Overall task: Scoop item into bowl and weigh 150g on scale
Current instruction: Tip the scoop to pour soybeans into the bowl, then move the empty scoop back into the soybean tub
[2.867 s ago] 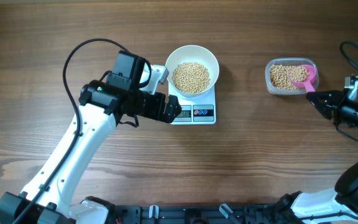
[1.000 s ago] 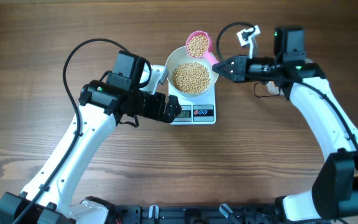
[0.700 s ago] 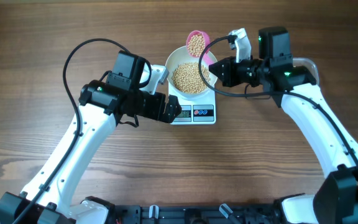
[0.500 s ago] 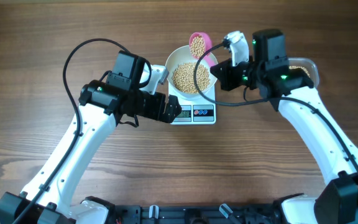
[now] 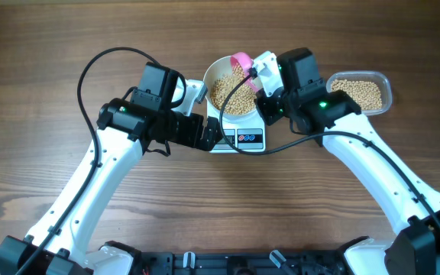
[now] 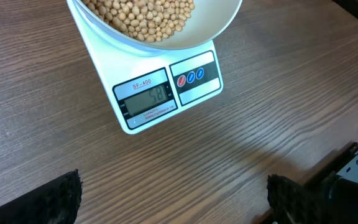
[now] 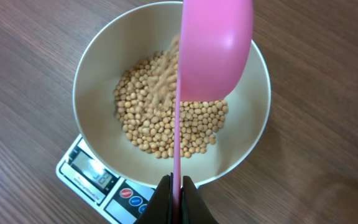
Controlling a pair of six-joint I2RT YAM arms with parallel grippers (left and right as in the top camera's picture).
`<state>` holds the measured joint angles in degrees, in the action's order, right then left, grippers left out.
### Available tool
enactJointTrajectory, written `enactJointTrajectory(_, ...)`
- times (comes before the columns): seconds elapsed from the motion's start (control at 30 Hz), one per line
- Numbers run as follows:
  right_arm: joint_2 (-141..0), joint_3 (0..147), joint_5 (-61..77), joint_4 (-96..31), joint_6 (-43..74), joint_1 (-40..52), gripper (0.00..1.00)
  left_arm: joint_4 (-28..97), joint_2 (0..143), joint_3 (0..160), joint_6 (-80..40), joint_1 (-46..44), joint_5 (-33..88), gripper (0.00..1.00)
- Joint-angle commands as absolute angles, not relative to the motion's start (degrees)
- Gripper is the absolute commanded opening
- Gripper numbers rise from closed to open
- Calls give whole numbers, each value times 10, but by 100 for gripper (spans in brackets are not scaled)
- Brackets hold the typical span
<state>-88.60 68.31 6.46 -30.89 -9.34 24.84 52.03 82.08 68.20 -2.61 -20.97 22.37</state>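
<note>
The white bowl (image 5: 221,76) sits on the white scale (image 5: 239,138) and holds a heap of tan beans (image 7: 166,121). My right gripper (image 7: 176,185) is shut on the thin handle of a pink scoop (image 7: 215,46), which is turned on its side above the bowl, with beans spilling from it in a blur. In the overhead view the pink scoop (image 5: 241,61) shows over the bowl's right rim. My left gripper (image 6: 173,196) is open over the left edge of the scale (image 6: 157,96), holding nothing. The bowl (image 6: 210,28) fills the top of the left wrist view.
A clear plastic container (image 5: 365,92) with more beans stands to the right of the scale, behind my right arm. A black cable loops over the table at the far left.
The right arm has swung left from the clear container to over the bowl and rolled the scoop onto its side, so beans now pour into the bowl. The left arm has not moved.
</note>
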Motion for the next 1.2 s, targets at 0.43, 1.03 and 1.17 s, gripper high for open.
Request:
enactJointTrajectory(0.43,-822,694,-97,-311,-186,288,4,519,824,685,-17,-209,229,100)
enactJointTrajectory(1.03,-811,694,-145,-339,-122,302,4,519,824,685,-17,-209,229,100)
enactJointTrajectory(1.17,-810,695,56,-342,-73,251,4,519,824,685,-17,-209,229,100)
